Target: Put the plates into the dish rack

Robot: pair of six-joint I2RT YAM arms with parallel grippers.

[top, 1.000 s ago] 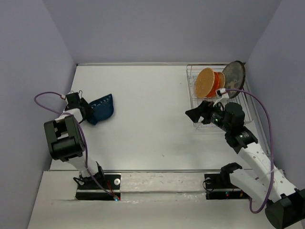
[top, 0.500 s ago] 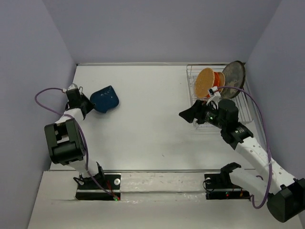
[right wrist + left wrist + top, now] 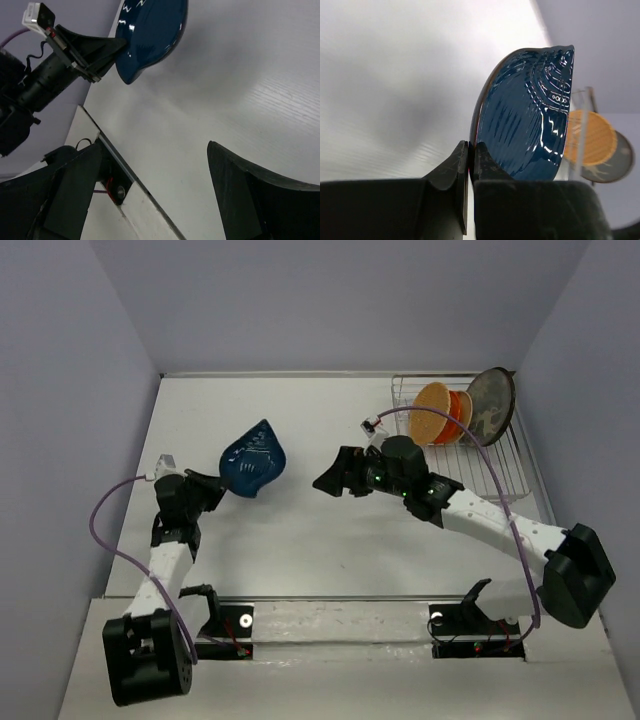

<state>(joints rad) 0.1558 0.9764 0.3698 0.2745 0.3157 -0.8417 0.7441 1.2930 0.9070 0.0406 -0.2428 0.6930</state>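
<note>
Dark blue and leaf-shaped, the plate [image 3: 253, 460] was held tilted on edge over the left part of the table [image 3: 300, 540], its rim pinched by the left gripper [image 3: 214, 486]. The right gripper [image 3: 335, 472] was held with jaws spread wide, near that plate but apart from it. In the dish rack [image 3: 500, 455], at the far right, the tan plate [image 3: 432, 412], orange-red plate [image 3: 461, 403] and grey plate [image 3: 490, 405] were stood upright.

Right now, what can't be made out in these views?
Top view: orange-red plate mostly hidden behind tan waffle plate; their tine slots in the dish rack too small to tell.
Left wrist: blue leaf plate blocks most of the rack.
Right wrist: rack lies outside the frame.
</note>
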